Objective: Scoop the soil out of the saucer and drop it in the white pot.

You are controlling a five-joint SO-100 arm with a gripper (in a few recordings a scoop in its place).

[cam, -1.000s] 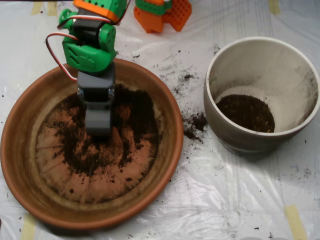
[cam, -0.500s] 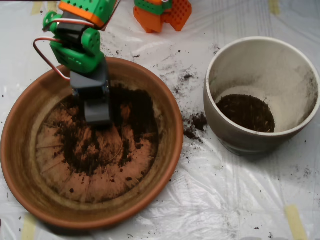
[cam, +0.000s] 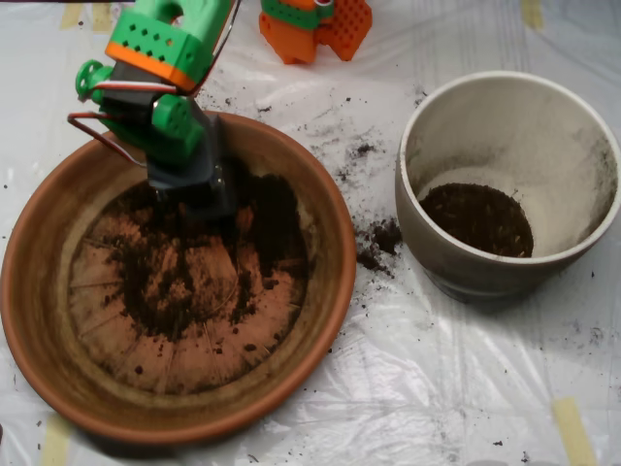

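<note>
From above, the big round saucer point(cam: 44, 291) sits on the left. It is orange-brown clay, wide and shallow, with lines like wheel spokes on its flat bottom. The soil point(cam: 189, 286) lies in it, dark brown and crumbly. It is spread thin over the middle, so the orange bottom peeks through in many spots. A thicker dark patch sits at the back right of the saucer, near my scoop.

The white pot point(cam: 505, 126) stands to the right, well apart from the saucer. It is deeper and narrower, with a thick pale rim and dusty walls inside. A round layer of dark soil covers its bottom.

My scoop point(cam: 194, 184) is grey and is at the back middle part of the saucer, just inside the rim. My jaws are almost shut, but I cannot tell if they hold any soil. My green and orange arm point(cam: 160, 58) goes up from it to the top left.

Some spilled soil crumbs point(cam: 378, 243) lie on the clear plastic sheet point(cam: 437, 388) between the saucer and the pot. Another arm's orange and green gripper sits at the top.
</note>
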